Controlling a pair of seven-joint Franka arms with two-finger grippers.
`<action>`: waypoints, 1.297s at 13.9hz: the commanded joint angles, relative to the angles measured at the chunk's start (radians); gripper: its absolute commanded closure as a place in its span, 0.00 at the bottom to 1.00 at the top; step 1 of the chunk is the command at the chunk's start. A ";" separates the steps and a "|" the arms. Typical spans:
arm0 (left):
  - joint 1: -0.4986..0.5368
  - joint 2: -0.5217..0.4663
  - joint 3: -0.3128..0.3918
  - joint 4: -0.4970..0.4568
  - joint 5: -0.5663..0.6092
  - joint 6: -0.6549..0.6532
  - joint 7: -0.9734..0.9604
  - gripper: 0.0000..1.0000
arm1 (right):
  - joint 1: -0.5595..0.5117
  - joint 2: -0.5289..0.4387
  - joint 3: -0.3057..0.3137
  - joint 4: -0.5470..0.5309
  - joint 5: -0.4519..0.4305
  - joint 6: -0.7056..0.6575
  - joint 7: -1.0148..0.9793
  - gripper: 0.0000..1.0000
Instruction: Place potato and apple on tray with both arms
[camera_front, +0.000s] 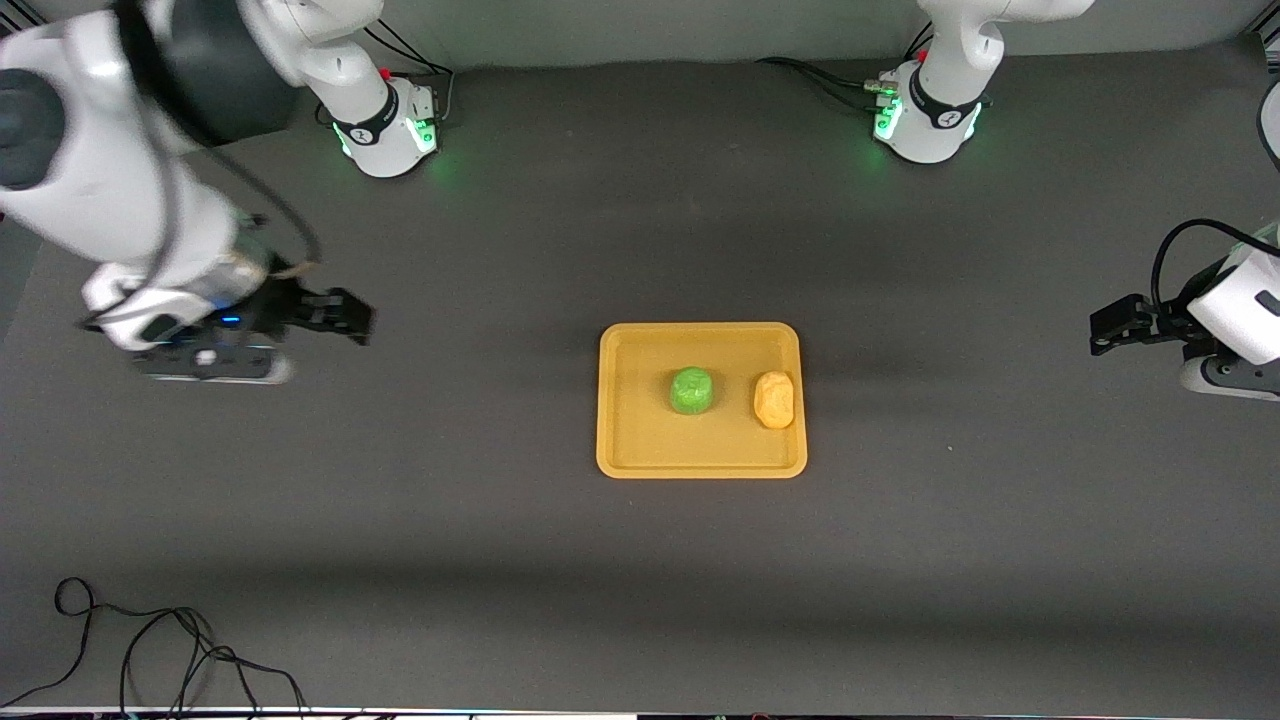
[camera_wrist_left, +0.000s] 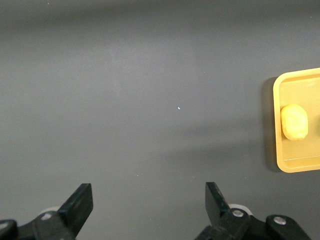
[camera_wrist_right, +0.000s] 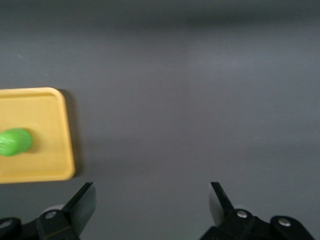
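The yellow-orange tray (camera_front: 630, 440) lies at the table's middle. The green apple (camera_front: 691, 390) sits on it near its centre. The yellow-tan potato (camera_front: 774, 399) sits on it beside the apple, by the rim toward the left arm's end. My left gripper (camera_front: 1105, 333) is open and empty over bare table at the left arm's end; its wrist view shows the tray (camera_wrist_left: 278, 125) and the potato (camera_wrist_left: 294, 121). My right gripper (camera_front: 350, 318) is open and empty over bare table at the right arm's end; its wrist view shows the tray (camera_wrist_right: 60, 140) and the apple (camera_wrist_right: 15, 141).
A loose black cable (camera_front: 150, 650) lies at the table's edge nearest the front camera, toward the right arm's end. The two green-lit arm bases (camera_front: 390, 125) stand along the table's edge farthest from that camera. The table top is dark grey.
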 joint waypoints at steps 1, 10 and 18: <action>0.015 -0.021 -0.021 -0.018 0.007 0.010 -0.002 0.00 | -0.164 -0.067 0.042 -0.087 0.034 0.023 -0.165 0.00; 0.018 -0.012 -0.020 -0.022 0.031 0.025 -0.005 0.00 | -0.231 -0.145 -0.021 -0.150 0.028 0.019 -0.276 0.00; 0.015 -0.001 -0.021 -0.025 0.015 0.019 -0.046 0.00 | -0.212 -0.136 -0.022 -0.141 0.019 0.017 -0.268 0.00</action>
